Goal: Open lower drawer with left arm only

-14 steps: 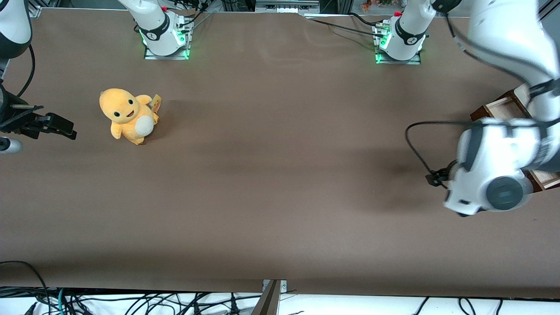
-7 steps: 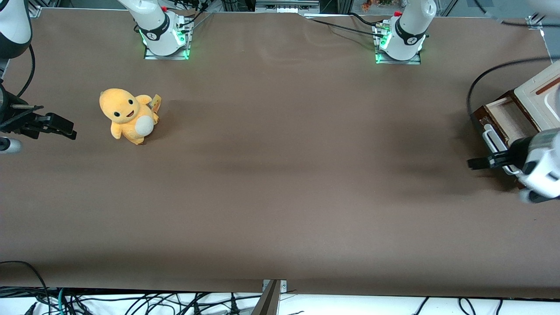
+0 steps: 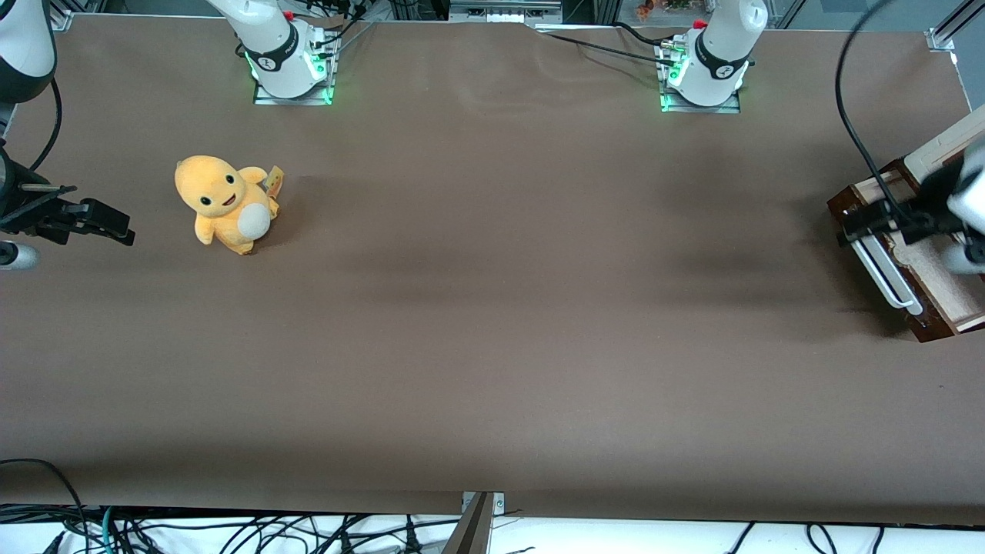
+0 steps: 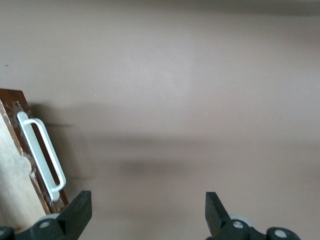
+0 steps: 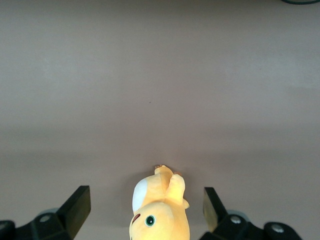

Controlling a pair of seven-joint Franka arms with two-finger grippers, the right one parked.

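Observation:
The lower drawer (image 3: 937, 281), dark reddish-brown, stands pulled out at the working arm's end of the table, and its pale beige lining shows. Its long white bar handle (image 3: 885, 269) runs along its front. The cream top panel (image 3: 943, 150) lies above it. My left gripper (image 3: 868, 221) hovers over the handle's end farther from the front camera; only a blurred white part of the arm (image 3: 968, 201) shows. In the left wrist view the gripper (image 4: 146, 212) is open and empty, with the handle (image 4: 42, 152) and drawer front (image 4: 15, 125) beside one finger (image 4: 77, 212).
A yellow stuffed toy (image 3: 225, 202) sits toward the parked arm's end of the table, also seen in the right wrist view (image 5: 160, 210). Two arm bases (image 3: 288, 54) (image 3: 708, 65) stand at the table edge farthest from the front camera. A black cable (image 3: 850, 115) loops above the drawer.
The left arm has swung away from the front camera and mostly out of the frame, uncovering the open drawer. The gripper moved mostly upward.

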